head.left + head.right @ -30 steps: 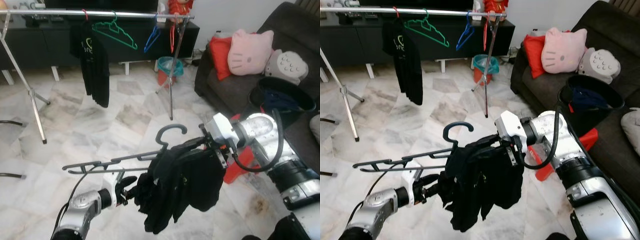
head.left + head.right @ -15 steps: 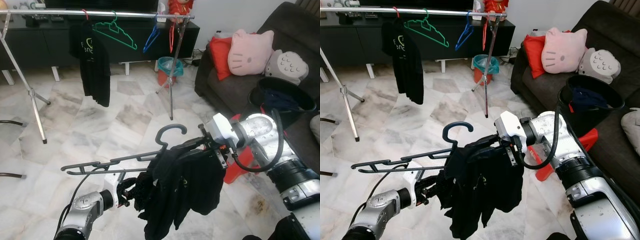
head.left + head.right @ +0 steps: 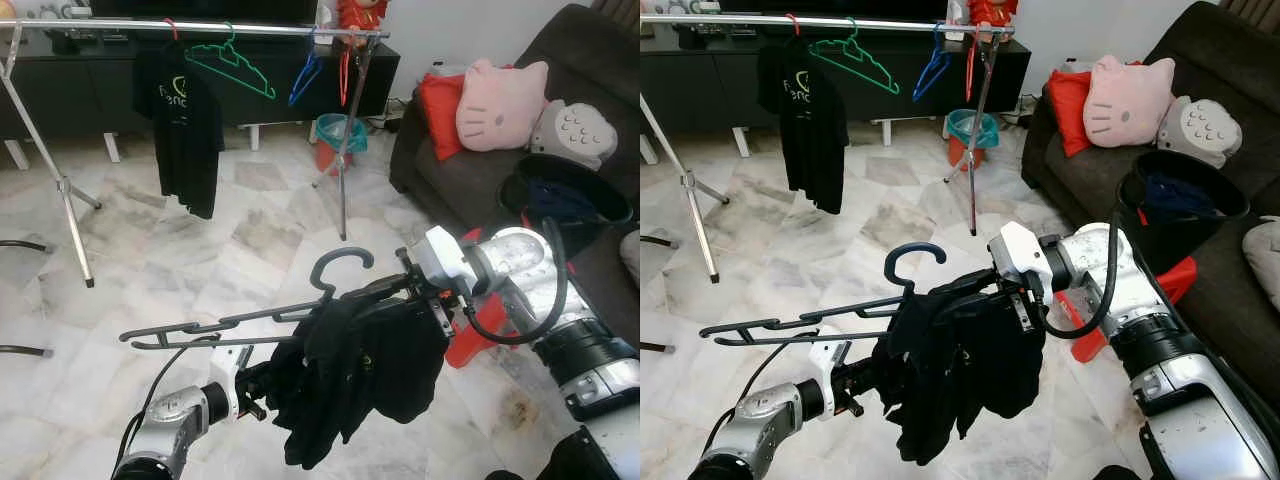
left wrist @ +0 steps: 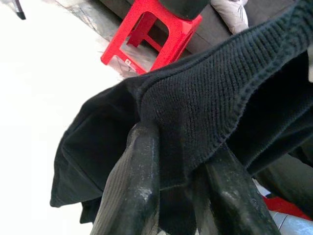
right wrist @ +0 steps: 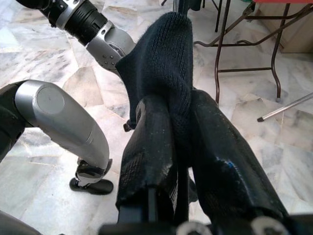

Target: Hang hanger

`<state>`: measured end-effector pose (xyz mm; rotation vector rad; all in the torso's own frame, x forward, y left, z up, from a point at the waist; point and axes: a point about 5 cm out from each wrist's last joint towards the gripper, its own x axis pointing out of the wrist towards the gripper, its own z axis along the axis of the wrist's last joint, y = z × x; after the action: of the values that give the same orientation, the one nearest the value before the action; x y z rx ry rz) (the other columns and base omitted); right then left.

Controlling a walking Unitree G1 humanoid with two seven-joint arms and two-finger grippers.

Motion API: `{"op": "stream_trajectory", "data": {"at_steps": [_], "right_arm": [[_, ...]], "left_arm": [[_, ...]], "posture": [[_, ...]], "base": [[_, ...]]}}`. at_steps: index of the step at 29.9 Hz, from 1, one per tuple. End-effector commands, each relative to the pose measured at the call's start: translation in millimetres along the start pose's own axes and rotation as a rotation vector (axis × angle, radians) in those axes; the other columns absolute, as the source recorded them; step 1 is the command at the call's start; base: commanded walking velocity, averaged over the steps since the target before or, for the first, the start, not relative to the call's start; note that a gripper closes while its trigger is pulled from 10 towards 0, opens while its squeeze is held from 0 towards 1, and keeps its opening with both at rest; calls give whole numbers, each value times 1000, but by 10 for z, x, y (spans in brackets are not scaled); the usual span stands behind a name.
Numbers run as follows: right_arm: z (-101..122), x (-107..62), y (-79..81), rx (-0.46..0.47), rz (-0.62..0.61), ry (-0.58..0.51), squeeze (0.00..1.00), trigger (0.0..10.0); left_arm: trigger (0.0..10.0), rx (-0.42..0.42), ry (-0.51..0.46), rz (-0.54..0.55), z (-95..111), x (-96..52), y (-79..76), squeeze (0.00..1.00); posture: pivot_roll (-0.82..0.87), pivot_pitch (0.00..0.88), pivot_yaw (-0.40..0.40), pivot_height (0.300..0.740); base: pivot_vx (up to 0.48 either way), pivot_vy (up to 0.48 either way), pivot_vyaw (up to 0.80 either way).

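Right gripper (image 3: 425, 297) pinches the dark grey plastic hanger (image 3: 235, 325) through the black knit garment (image 3: 355, 370); left gripper (image 4: 178, 161) pinches the collar at 7 o'clock, probably to spread it.

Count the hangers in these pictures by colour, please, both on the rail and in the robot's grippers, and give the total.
Grey hanger, carrying a black garment held by the left gripper and right gripper: 1
Green hanger: 1
Blue hanger: 1
Red hangers: 2, one under the black T-shirt and one beside the blue
Total: 5
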<state>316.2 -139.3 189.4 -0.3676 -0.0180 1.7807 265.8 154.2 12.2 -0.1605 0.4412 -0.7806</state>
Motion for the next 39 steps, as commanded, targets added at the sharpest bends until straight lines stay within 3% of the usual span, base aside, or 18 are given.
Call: {"op": "stream_trajectory", "data": {"at_steps": [1,21,25,26,27,28,29,33,34,39], "right_arm": [[65,-40,-31,-20,-8,-7,0,10000],[30,-12,-35,-12,-19,-22,0,10000],[10,-17,-21,-9,-20,-16,0,10000],[-13,-32,-3,-4,-17,3,0,10000],[-33,-41,12,-3,-14,18,0,10000],[-47,-50,25,1,-14,24,0,10000],[-55,-55,33,3,-14,26,0,10000],[-99,-97,84,23,-14,46,0,10000],[-133,-137,118,34,-19,66,0,10000],[-175,-218,182,52,-29,102,0,10000]], "left_arm": [[0,1,-10,-13,27,41,-15,0],[0,-15,-27,-36,11,8,-34,0],[0,-2,-7,15,-12,-28,21,0],[0,63,80,100,-81,-66,103,0],[1529,94,124,144,-117,-90,147,0],[9216,106,144,168,-136,-110,174,0],[10000,107,150,178,-144,-120,186,0],[10000,102,142,238,-130,-161,249,0],[10000,121,169,315,-138,-214,327,0],[10000,127,215,401,-171,-316,435,0]], "posture": [[-24,0,-133,740],[-12,0,-135,740],[-11,0,-134,740],[-10,0,-133,740],[-8,0,-132,740],[-9,0,-133,740],[-9,0,-133,740],[-9,0,-132,740],[-13,0,-130,740],[-19,0,-126,740]], "base": [[0,0,0],[0,0,0],[0,0,0],[0,0,0],[0,0,0],[0,0,0],[0,0,0],[0,0,0],[0,0,0],[0,0,0]]}}
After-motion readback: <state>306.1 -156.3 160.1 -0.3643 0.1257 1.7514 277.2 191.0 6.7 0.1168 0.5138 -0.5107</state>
